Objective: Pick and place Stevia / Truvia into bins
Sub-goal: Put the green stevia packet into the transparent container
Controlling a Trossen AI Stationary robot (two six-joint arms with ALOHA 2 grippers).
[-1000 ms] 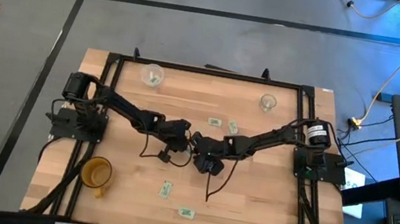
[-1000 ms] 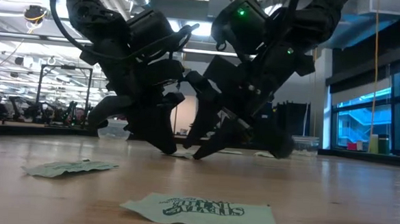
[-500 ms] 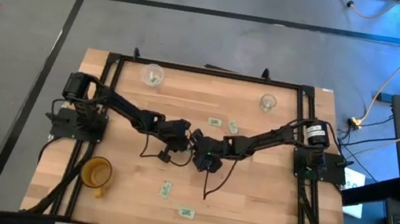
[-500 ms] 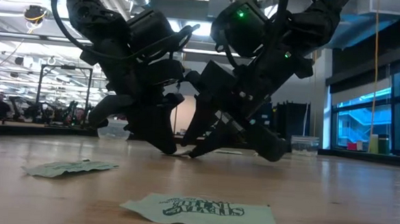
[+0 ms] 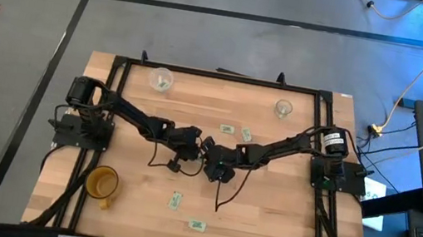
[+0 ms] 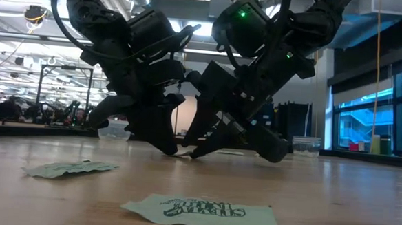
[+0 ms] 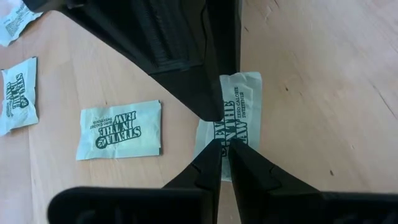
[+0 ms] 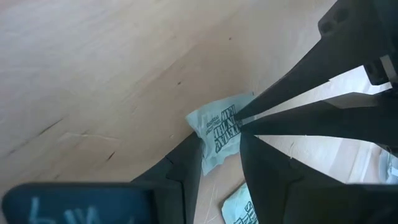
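Looking down from the high view, the left gripper [image 5: 200, 144] and the right gripper [image 5: 211, 157] meet tip to tip over one Stevia sachet, itself hidden beneath them; the wide cloudy cup [image 5: 160, 80] and the narrow clear cup [image 5: 283, 108] both stand well beyond that sachet, on opposite sides of it. In the low view both sets of tips press down at the wood where the sachet lies, and its pale edge shows between them. In the left wrist view the left gripper's fingers [image 7: 205, 168] are drawn together, pinching the near end of the sachet [image 7: 239, 99], while the other arm's finger bears on it from the far side; a loose sachet [image 7: 119, 129] lies just beside it. In the right wrist view the right gripper's fingers [image 8: 186, 165] stand apart, straddling the sachet, holding nothing. The paper lies flat and thin, so I judge the lift will go best if the right gripper closes on the sachet first, then the left lets go and the right carries it.
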